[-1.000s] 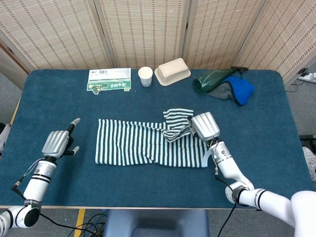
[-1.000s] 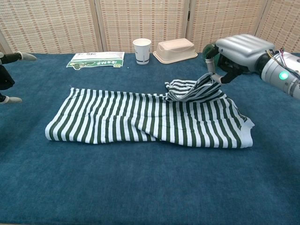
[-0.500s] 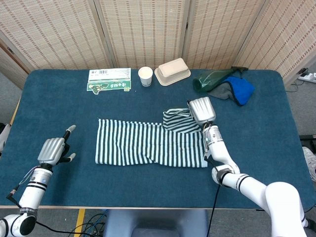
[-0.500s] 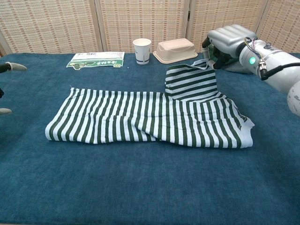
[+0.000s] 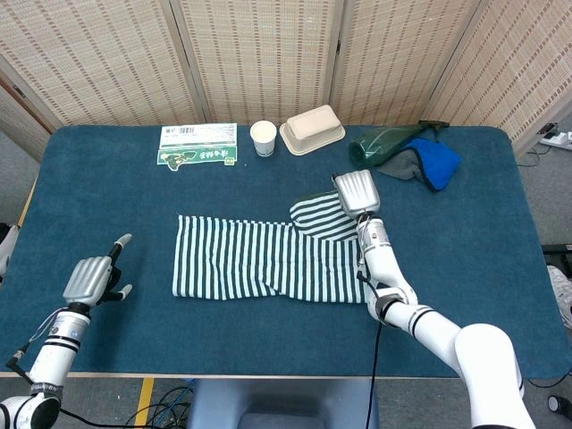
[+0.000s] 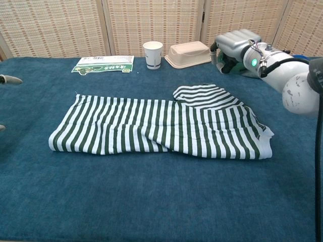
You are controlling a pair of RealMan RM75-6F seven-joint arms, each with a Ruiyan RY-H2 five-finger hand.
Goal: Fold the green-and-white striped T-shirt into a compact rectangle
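Table: wide, covered in dark teal cloth, filling most of both views.
Screen: woven, cane-like folding panels in pale wooden frames, standing just behind the table's far edge.
Floor: grey, showing on both sides of the table.
Power strip: white, on the floor right of the table.
Light: even, soft.
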